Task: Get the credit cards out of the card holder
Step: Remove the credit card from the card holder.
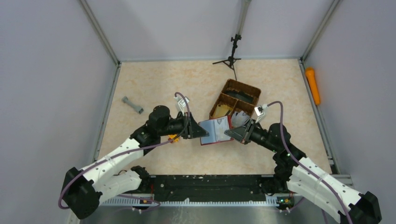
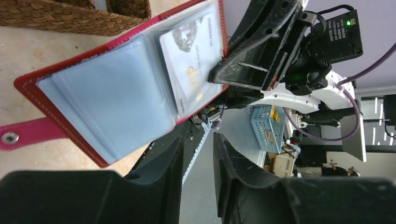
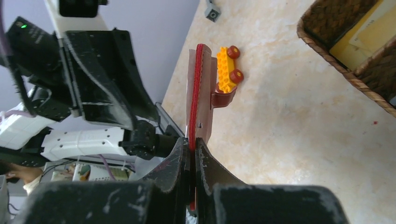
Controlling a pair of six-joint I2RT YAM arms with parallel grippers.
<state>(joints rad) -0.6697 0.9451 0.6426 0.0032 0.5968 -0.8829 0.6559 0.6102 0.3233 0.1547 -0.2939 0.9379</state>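
The dark red card holder (image 1: 215, 131) hangs open above the table between my two grippers. My right gripper (image 1: 232, 133) is shut on its right edge; in the right wrist view (image 3: 192, 142) the holder (image 3: 196, 93) stands edge-on between the jaws. In the left wrist view the holder (image 2: 116, 84) shows clear sleeves, with a grey-silver credit card (image 2: 189, 65) in the right-hand sleeve and its tab (image 2: 28, 135) hanging at the left. My left gripper (image 2: 198, 137) is open and empty, just below the holder's lower edge; in the top view it (image 1: 203, 132) sits at the holder's left edge.
A brown wicker divided basket (image 1: 236, 98) stands just behind the holder. An orange toy block (image 3: 227, 70) lies on the table under my left arm. A grey dumbbell-shaped piece (image 1: 132, 105) lies at the left, an orange object (image 1: 313, 85) by the right wall, a small tripod (image 1: 232, 56) at the back.
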